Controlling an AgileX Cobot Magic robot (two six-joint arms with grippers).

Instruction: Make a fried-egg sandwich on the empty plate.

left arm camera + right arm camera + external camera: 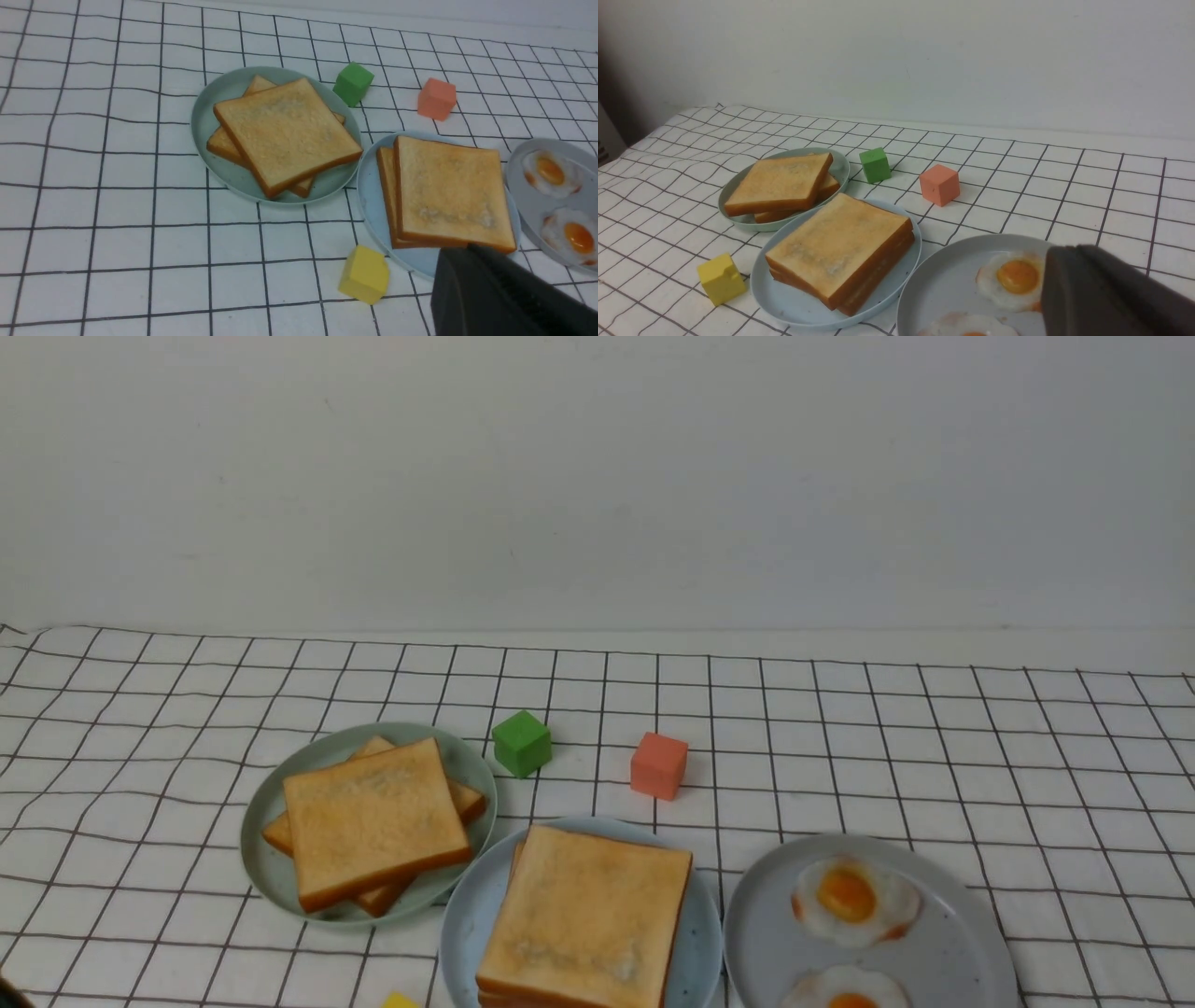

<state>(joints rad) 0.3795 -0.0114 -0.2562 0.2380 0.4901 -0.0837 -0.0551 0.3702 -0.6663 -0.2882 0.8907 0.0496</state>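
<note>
Front view: I see the sandwich (586, 919) stacked on the blue plate (462, 924), centred between my arms; my left gripper is shut; I cannot tell the right jaw state.

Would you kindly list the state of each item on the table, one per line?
fried-egg sandwich: two stacked slices, egg not visible.
light-blue plate: holds the sandwich.
pale green plate: holds two loose toast slices, stacked askew.
grey plate: holds two fried eggs, flat, yolks up.
green cube, salmon cube, yellow cube: resting on the cloth.
left gripper, right gripper: only partly shown, left shut, right state unclear.
</note>
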